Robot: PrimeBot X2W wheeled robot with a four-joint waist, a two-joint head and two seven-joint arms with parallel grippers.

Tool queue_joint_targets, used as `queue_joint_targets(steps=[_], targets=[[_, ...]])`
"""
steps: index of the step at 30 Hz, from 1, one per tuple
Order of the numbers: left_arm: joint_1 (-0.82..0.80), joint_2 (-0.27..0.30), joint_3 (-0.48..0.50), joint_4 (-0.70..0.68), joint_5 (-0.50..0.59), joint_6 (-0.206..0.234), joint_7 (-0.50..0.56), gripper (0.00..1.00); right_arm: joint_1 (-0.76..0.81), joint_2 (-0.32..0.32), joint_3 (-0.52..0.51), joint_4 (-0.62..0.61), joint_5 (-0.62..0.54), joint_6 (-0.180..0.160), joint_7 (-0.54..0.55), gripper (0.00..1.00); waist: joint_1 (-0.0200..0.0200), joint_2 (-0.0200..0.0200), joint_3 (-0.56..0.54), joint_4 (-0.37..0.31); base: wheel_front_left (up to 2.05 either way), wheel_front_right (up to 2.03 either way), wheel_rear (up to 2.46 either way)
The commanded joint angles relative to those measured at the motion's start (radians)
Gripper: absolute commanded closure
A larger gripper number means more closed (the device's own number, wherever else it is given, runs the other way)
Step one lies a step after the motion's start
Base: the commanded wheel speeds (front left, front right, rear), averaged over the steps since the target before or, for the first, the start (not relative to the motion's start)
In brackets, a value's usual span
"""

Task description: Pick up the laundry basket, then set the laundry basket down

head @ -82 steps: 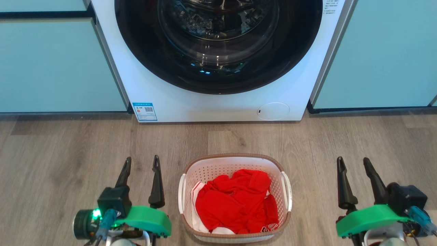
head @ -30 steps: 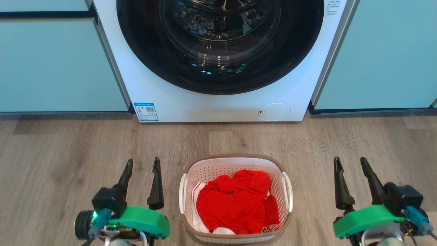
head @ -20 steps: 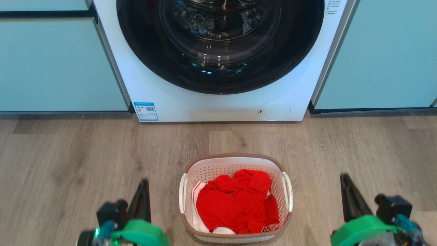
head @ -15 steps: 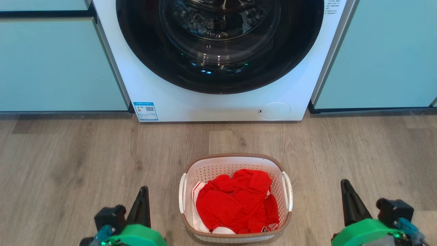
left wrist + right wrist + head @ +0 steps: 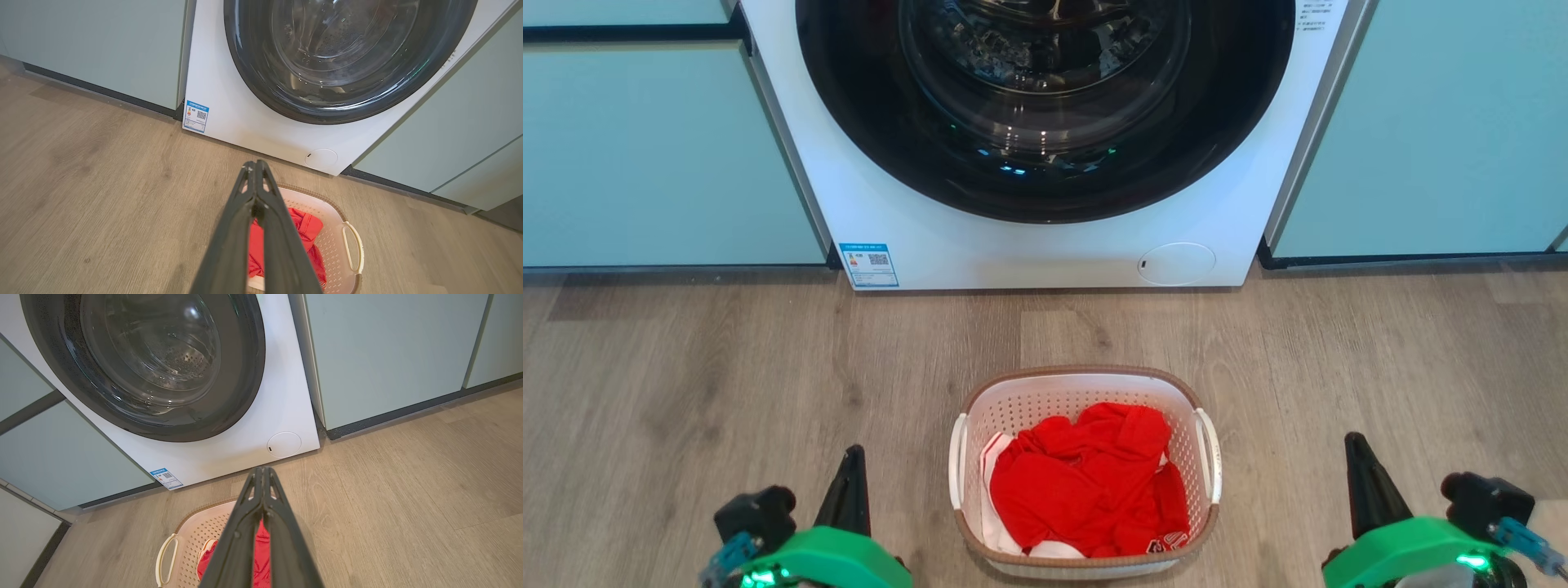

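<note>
1. Left wrist view: our left gripper [image 5: 255,169] is pinched closed and empty, and so is our right gripper [image 5: 263,473].
2. Between them, touching neither, the basket [image 5: 1082,370] of red clothes [image 5: 1086,482] sits on the floor [image 5: 727,367] before the washer [image 5: 915,220].
3. We judge this fits either before lifting or after setting down. Any lift would want both handles [image 5: 956,461] gripped level.

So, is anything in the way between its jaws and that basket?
Nothing visible. Just wood floor lies between the basket and the shut jaws on either side of it.
</note>
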Motion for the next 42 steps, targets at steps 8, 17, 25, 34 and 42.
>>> queue_joint_targets(steps=[8,17,25,34,42], targets=[[-0.068,0.012,0.036,-0.024,-0.105,-0.022,0.022,1.00,-0.064,-0.009,-0.015,-0.022,0.107,0.000,0.022,1.00,0.0000,0.0000,0.002,-0.003,0.00,0.00,0.00],[-0.082,0.016,0.063,-0.022,-0.214,-0.040,0.046,1.00,-0.080,-0.011,-0.025,-0.014,0.216,0.000,0.048,1.00,0.0000,0.0000,0.005,-0.006,0.00,0.00,0.00],[-0.092,0.018,0.085,-0.020,-0.301,-0.055,0.067,1.00,-0.093,-0.012,-0.034,-0.009,0.303,0.000,0.069,1.00,0.0000,0.0000,0.007,-0.008,0.00,0.00,0.00],[-0.103,0.019,0.107,-0.018,-0.386,-0.069,0.088,1.00,-0.107,-0.012,-0.044,-0.003,0.389,0.000,0.091,1.00,0.0000,0.0000,0.009,-0.011,0.00,0.00,0.00],[-0.114,0.020,0.131,-0.015,-0.472,-0.084,0.109,1.00,-0.120,-0.012,-0.054,0.003,0.475,0.000,0.113,1.00,0.0000,0.0000,0.011,-0.013,0.00,0.00,0.00]])
